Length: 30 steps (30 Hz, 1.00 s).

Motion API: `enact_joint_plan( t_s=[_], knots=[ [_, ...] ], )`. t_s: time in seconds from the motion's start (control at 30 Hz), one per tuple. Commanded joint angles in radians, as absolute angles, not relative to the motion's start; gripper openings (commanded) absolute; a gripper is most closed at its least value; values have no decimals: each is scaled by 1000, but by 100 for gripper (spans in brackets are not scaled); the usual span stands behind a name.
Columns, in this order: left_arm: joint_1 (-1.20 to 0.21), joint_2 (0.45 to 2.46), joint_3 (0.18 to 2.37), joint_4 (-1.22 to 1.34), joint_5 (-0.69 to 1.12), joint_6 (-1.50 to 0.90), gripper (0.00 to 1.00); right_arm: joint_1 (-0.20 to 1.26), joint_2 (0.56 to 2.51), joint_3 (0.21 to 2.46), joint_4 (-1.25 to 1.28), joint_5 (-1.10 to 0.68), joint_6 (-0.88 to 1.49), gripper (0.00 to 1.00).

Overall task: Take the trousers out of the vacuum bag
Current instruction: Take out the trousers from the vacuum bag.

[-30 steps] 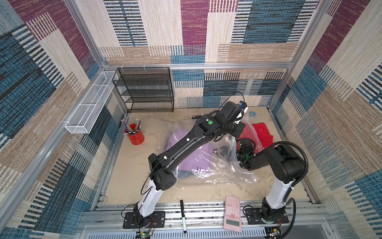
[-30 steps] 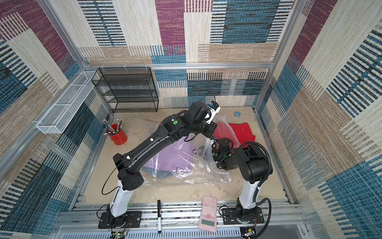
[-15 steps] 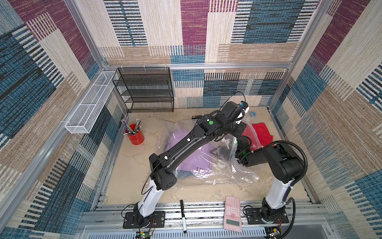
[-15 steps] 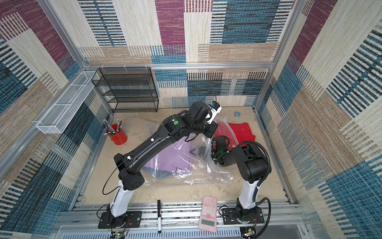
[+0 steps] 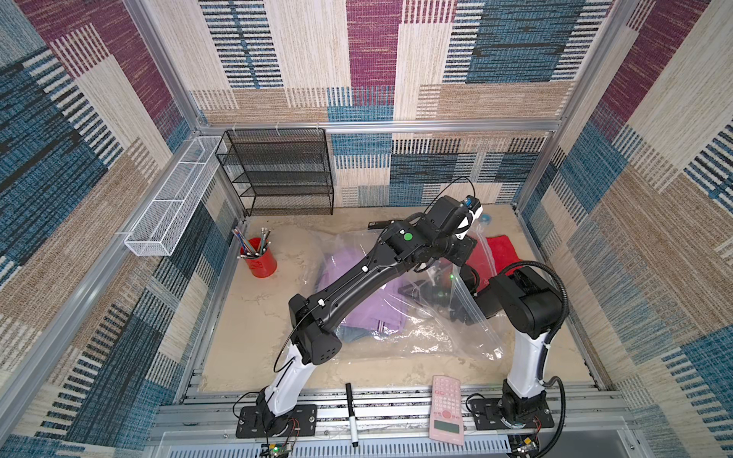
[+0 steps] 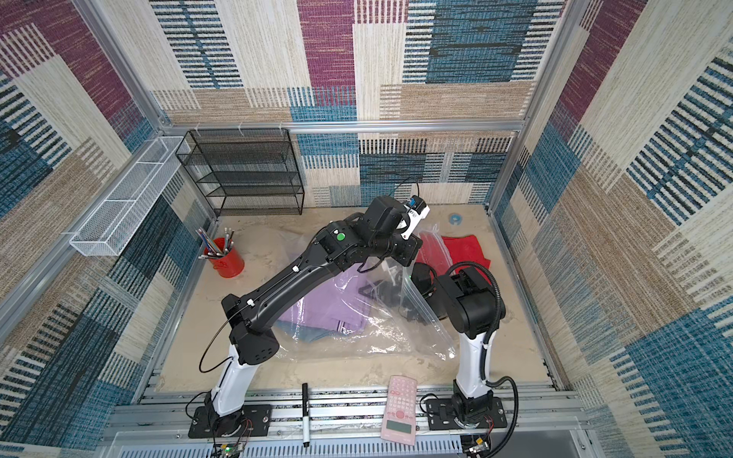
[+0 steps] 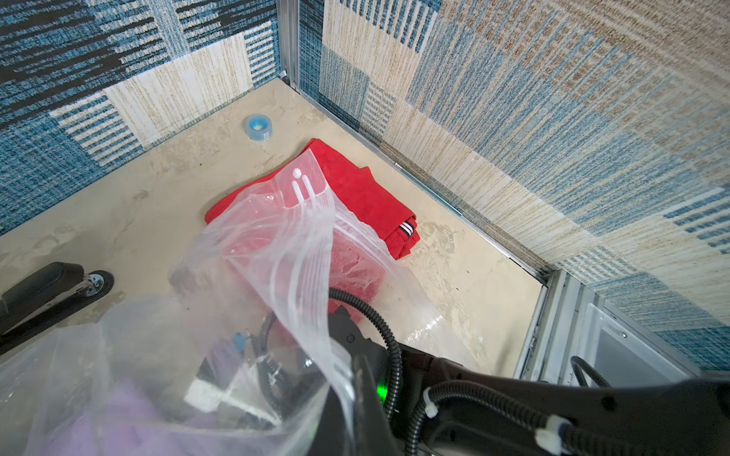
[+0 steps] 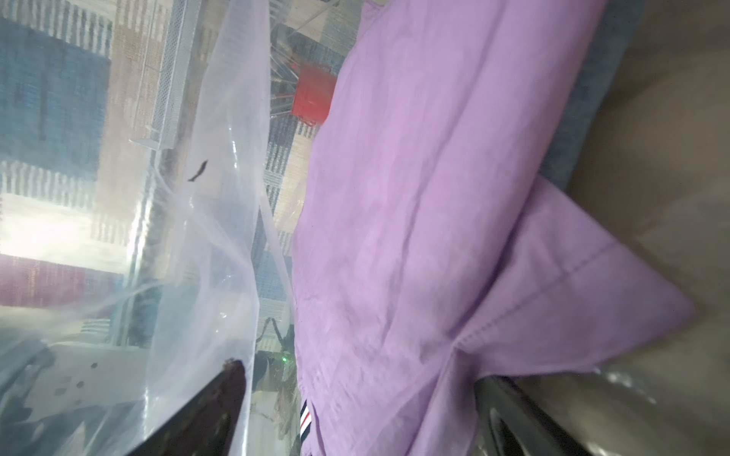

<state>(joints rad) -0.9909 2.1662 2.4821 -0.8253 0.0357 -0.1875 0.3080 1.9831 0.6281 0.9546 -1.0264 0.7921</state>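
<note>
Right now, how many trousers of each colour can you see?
red trousers: 1
lilac trousers: 1
denim trousers: 1
Total: 3

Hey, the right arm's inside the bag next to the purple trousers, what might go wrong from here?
1. The right gripper stands open inside the vacuum bag, one finger seemingly against the film; closing may pinch plastic along with the lilac trousers.
2. The denim trousers lie under the lilac pair and might drag along.
3. The bag's raised mouth drapes over the right arm; if it sags, pulling out may snag.
</note>
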Motion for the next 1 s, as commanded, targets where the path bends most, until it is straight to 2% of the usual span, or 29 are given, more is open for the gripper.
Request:
enact_joint_plan(
  t_s=[0.0,0.17,0.37,0.97],
  knots=[
    [-992,2167,2489,-789,55,-191,0,313,1980,626,728,-963,752,92],
    [-993,2160,2488,-788,54,-189,0,304,1870,679,389,-817,581,92],
    [-996,2154,2483,-788,50,-187,0,285,1804,734,175,-728,496,90],
    [-1000,2161,2493,-787,46,-185,0,327,1947,805,236,-780,538,92]
  ],
)
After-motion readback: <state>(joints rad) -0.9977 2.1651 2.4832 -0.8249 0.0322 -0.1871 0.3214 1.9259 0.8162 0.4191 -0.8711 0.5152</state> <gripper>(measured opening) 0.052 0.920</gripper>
